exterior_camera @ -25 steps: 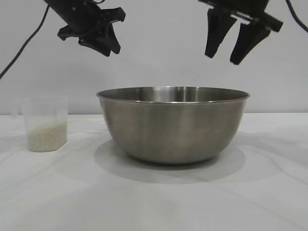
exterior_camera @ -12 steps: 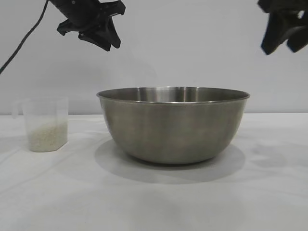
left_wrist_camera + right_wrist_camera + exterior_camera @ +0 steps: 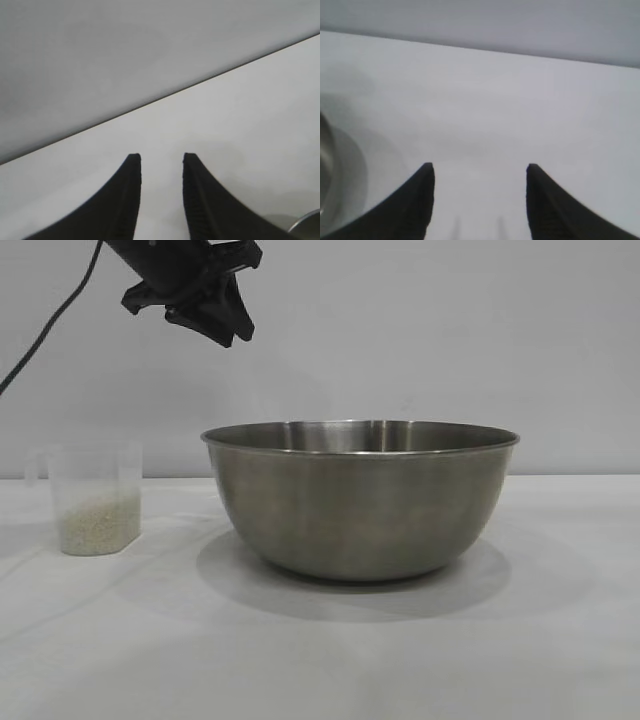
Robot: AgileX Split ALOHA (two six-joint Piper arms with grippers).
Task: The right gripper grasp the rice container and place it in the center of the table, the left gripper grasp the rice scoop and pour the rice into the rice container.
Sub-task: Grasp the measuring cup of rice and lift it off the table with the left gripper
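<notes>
Rice container [image 3: 360,502] sitting mid-table [image 3: 320,660]; rice scoop [image 3: 95,500] at its 9 o'clock. Left gripper [image 3: 225,325] hovering at 11, fingers slightly apart, empty. Right gripper [image 3: 480,172] spread, empty.

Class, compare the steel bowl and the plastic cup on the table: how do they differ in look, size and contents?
The rice container is opaque brushed steel; the rice scoop is see-through plastic. The rice container is round and far wider; the rice scoop is small and narrow. The rice shows in the rice scoop; the rice container's inside is hidden. Both stand upright on the table, apart.
</notes>
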